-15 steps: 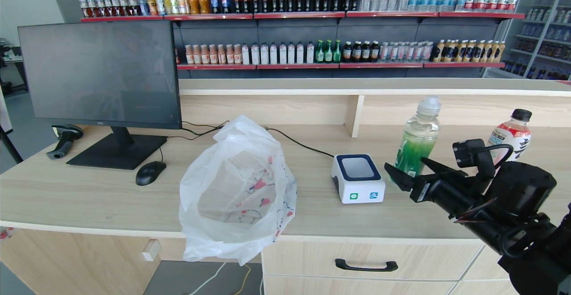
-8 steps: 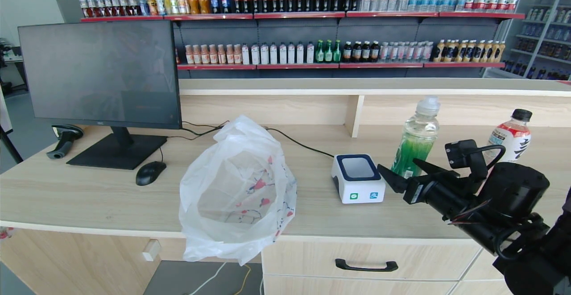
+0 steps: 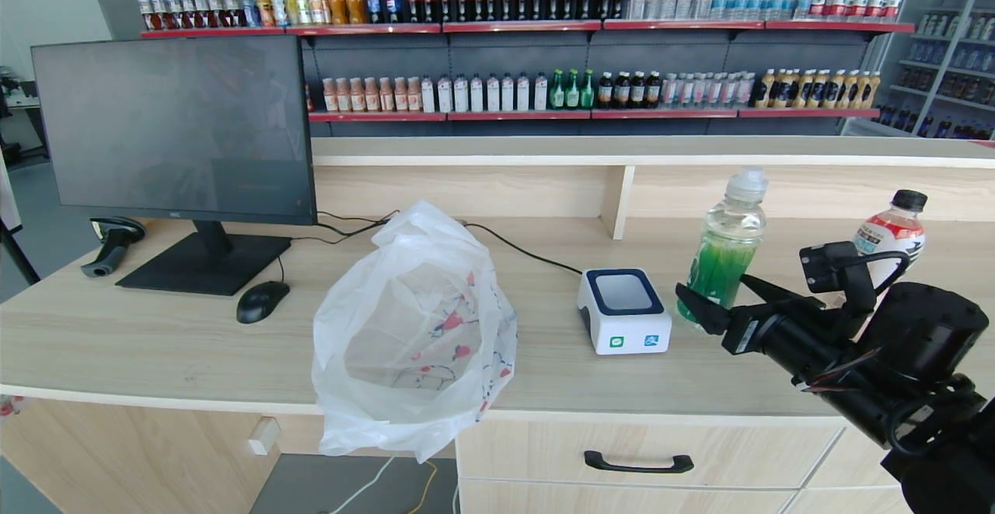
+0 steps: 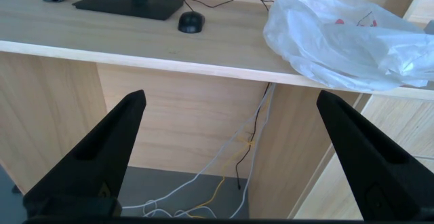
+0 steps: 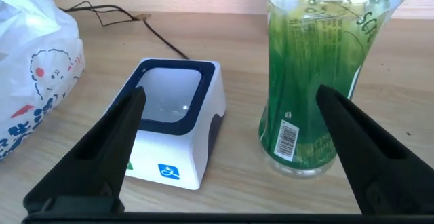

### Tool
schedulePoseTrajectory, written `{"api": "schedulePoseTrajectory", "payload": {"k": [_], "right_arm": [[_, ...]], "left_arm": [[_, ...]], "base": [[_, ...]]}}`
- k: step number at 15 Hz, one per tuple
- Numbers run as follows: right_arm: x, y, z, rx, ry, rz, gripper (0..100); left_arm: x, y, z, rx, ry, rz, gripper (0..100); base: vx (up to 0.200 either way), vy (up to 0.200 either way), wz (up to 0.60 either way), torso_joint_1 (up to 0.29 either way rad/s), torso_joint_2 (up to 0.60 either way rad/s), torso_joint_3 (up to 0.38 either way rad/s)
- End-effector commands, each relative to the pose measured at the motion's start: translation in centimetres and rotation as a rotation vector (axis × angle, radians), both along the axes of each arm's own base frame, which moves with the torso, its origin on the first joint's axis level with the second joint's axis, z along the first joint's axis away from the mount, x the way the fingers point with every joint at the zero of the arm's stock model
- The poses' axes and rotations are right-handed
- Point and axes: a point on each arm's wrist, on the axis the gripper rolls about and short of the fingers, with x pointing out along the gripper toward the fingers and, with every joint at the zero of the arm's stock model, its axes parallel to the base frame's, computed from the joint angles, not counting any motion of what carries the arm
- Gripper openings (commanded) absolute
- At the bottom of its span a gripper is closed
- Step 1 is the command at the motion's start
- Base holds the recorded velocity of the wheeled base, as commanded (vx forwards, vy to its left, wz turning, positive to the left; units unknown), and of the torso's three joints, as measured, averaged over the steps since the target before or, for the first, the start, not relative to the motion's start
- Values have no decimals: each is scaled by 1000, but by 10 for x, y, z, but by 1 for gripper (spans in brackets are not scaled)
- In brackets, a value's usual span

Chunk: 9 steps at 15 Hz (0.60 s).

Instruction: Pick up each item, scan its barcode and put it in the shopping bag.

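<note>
Your right end effector (image 3: 711, 290) was spread and empty right of centre, the green bottle (image 3: 724, 253) upright on the bench (image 3: 155, 343) just beyond, so a fingertip clipping it could have toppled it.

Bright, even indoor light over a shop counter.

Light falls from overhead, so the counter (image 3: 155, 343) is evenly lit and shadows stay soft: a faint one lies under the monitor (image 3: 175, 121) stand, another at the foot of the green bottle (image 5: 319, 88). The monitor's screen is dark, with only a dull sheen. The plastic bag (image 3: 416, 327) lets light through, and in the left wrist view its folds glare almost white. A small bright spot sits on the glass window of the scanner (image 5: 183, 149). The space under the counter is dimmer. In the head view the wide lens bows the shelves (image 3: 521, 26) and the counter's front edge.
</note>
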Motion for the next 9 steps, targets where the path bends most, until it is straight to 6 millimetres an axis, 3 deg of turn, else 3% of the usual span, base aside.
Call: {"api": "schedulePoseTrajectory", "payload": {"k": [1,9], "right_arm": [[-2,-18,2,-12,-3,-62,100],[19,-15,4,1,-44,-61,100]], "left_arm": [[0,0,0,0,-1,0,100],[0,0,0,0,-1,0,100]], "base": [[0,0,0,0,0,0],[0,0,0,0,0,0]]}}
